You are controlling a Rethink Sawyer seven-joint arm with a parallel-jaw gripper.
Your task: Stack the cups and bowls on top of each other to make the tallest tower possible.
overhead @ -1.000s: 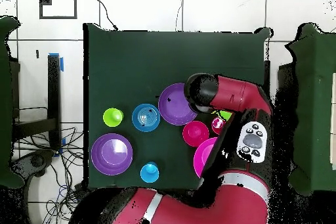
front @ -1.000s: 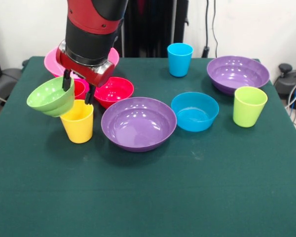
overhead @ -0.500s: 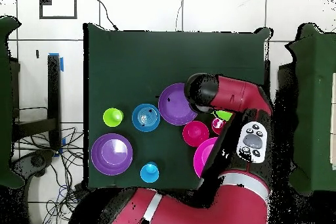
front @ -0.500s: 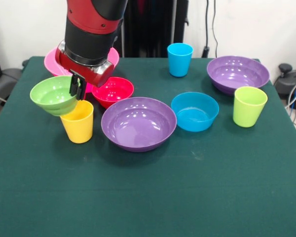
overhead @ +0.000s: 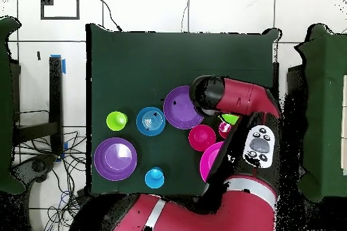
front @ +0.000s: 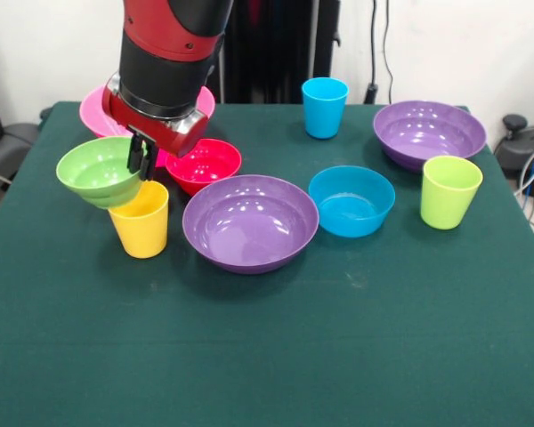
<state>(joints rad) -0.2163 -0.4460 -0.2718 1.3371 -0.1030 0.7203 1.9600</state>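
Observation:
My gripper [front: 142,158] is shut on the right rim of the small green bowl [front: 98,173] and holds it roughly level in the air, just above and left of the yellow cup [front: 141,221]. The bowl's underside overlaps the cup's rim; I cannot tell whether they touch. The small red bowl [front: 206,164] sits right of the gripper, and the pink bowl [front: 93,111] is behind the arm. In the overhead view the arm covers the gripper, and only a sliver of the green bowl [overhead: 231,118] and the red cup [overhead: 224,129] show. The red cup is hidden in the front view.
A purple bowl [front: 249,222], the blue bowl [front: 351,201] and the lime green cup [front: 449,191] stand in a row across the middle. The blue cup [front: 325,107] and the second purple bowl [front: 429,132] stand at the back. Nothing is nested.
The green bowl hung tilted with the fingers astride its rim; the fingers have closed on the rim and the bowl now sits level, slightly higher.

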